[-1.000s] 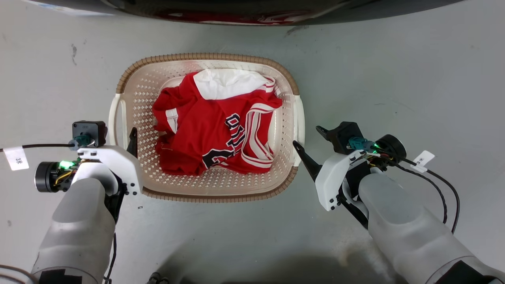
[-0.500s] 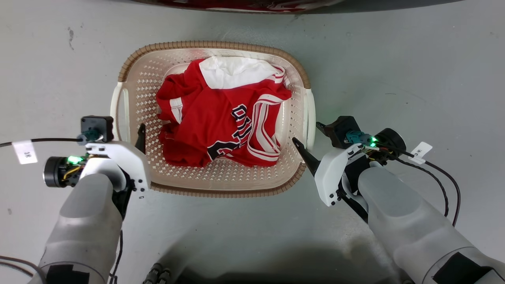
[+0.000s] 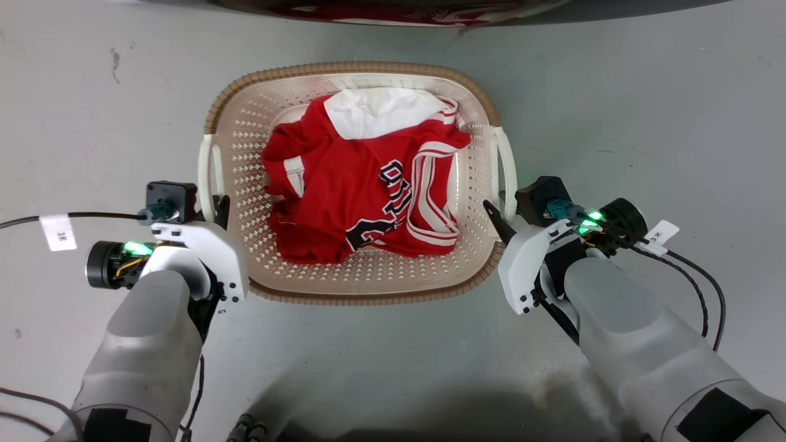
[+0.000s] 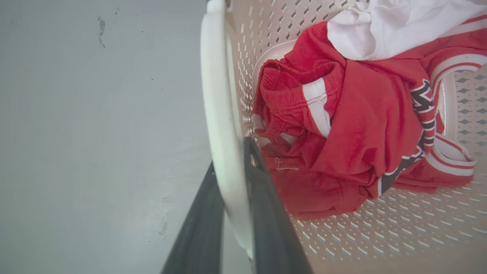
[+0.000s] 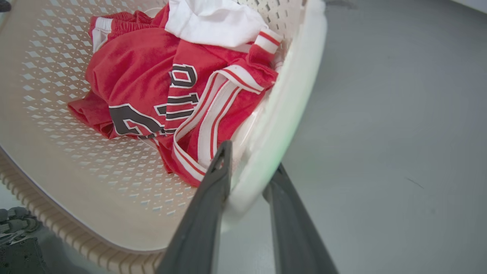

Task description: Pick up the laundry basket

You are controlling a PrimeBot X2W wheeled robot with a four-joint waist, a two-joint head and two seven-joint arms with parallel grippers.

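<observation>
The cream laundry basket (image 3: 356, 66) with its brown rim sits in the middle of the head view, holding a red jersey (image 3: 362, 196) and a white garment (image 3: 381, 110). My left gripper (image 3: 215, 205) is at the basket's left white handle (image 3: 206, 169). In the left wrist view its two dark fingers (image 4: 266, 213) clamp that handle (image 4: 217, 95) from both sides. My right gripper (image 3: 500, 215) is at the right handle (image 3: 506, 166). In the right wrist view its fingers (image 5: 213, 198) are closing on either side of the handle (image 5: 289, 99).
Grey floor (image 3: 614, 92) surrounds the basket. A dark curved body with red showing in it (image 3: 393, 9) runs along the top edge, close behind the basket. Black cables (image 3: 706, 294) trail from my right wrist, and another (image 3: 104, 216) from my left.
Both grippers and the basket have shifted right in the head view. The basket looks slightly larger now, and the right fingers have closed in on its handle.
</observation>
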